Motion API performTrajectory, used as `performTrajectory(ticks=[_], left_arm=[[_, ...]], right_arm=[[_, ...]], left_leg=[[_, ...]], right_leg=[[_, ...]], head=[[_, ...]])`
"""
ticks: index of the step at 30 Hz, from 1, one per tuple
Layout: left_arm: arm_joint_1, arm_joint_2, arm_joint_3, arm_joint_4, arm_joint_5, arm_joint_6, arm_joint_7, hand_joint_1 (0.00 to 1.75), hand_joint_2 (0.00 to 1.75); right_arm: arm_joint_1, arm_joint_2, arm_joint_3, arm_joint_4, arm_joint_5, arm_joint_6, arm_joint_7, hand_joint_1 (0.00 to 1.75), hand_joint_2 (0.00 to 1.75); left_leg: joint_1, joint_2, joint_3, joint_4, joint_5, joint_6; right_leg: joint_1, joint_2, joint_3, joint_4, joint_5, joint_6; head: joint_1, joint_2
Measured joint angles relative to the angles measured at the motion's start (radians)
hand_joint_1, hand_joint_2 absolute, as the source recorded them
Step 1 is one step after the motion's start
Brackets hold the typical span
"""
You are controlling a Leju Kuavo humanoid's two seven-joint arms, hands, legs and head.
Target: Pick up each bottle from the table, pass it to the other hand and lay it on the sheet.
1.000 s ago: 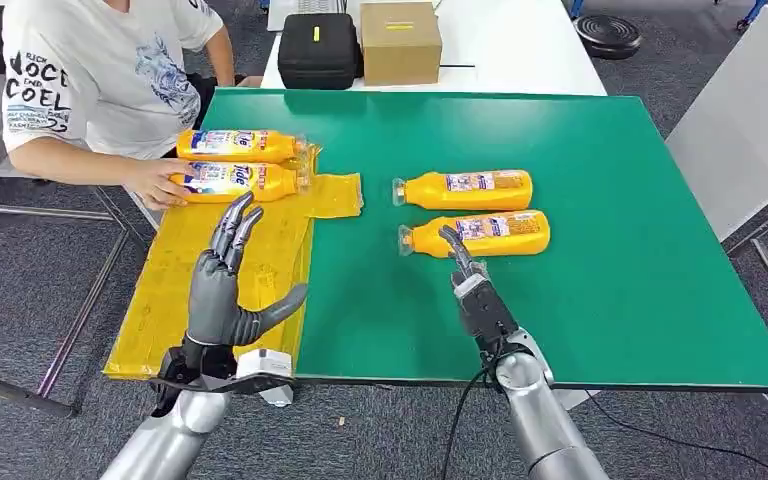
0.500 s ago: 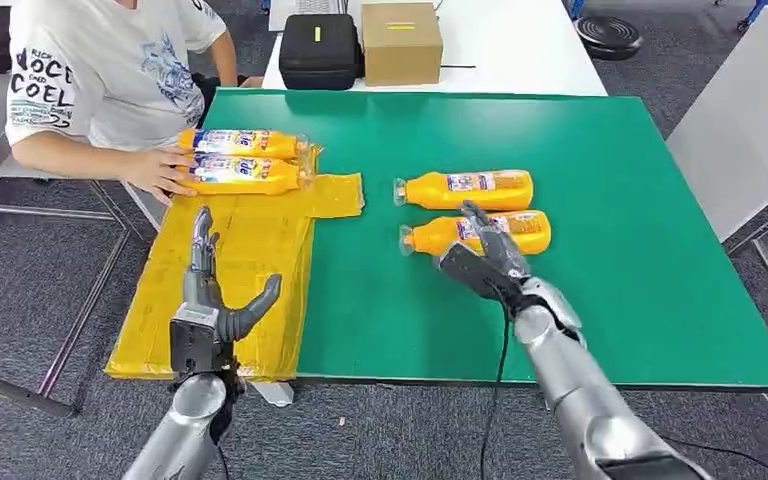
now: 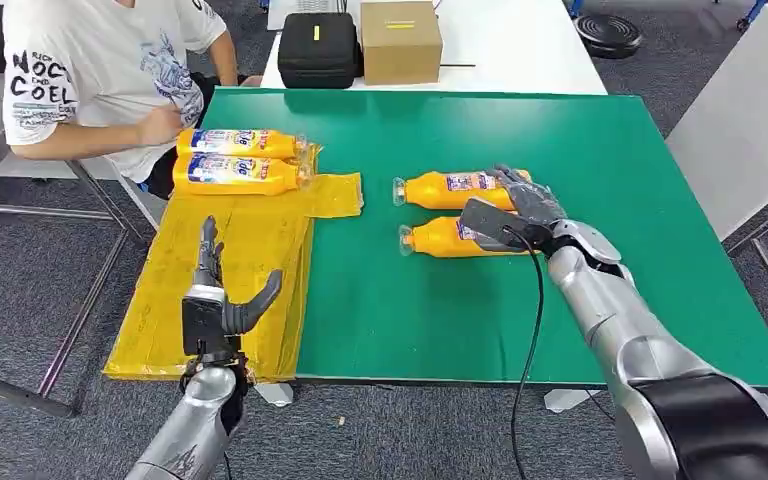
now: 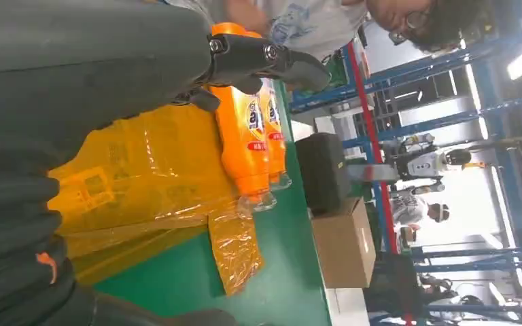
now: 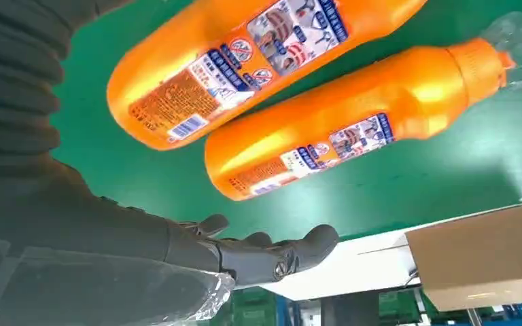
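on the green table [image 3: 600, 300], at about 2 to 3 o'clock of the head view, two glossy orange bottles are seen lying side by side, caps toward 9 o'clock: the far bottle [image 3: 455, 188] and the near bottle [image 3: 442, 238]. the right hand [image 3: 513, 208] is held over them with fingers spread; in the right wrist view nothing is held, and contact probably is not made. the crinkled clear wrap on a cap is shown by that view. at 10 o'clock, two more bottles [image 3: 235, 158] are laid on the yellow plastic sheet [image 3: 250, 260]. the left hand [image 3: 218, 300] is raised upright over the sheet, fingers apart, empty. a black case [image 3: 318, 48] and cardboard box [image 3: 400, 40] are placed behind.
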Motion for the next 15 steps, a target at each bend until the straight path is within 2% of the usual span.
performTrajectory(ticks=[12,15], left_arm=[[-0.01,-0.008,0.002,0.032,0.0,0.003,0.0,0.0,1.75],[-0.018,-0.008,0.002,0.042,0.0,0.005,-0.001,0.0,1.75]], right_arm=[[-0.009,-0.009,0.012,0.033,0.009,0.001,0.003,0.0,1.75],[-0.016,-0.014,0.024,0.043,0.026,0.032,0.003,0.0,1.75]], left_leg=[[0.0,0.0,0.0,0.0,0.0,0.0],[0.0,0.0,0.0,0.0,0.0,0.0]], right_leg=[[0.0,0.0,0.0,0.0,0.0,0.0],[0.0,0.0,0.0,0.0,0.0,0.0]], head=[[0.0,0.0],[0.0,0.0]])
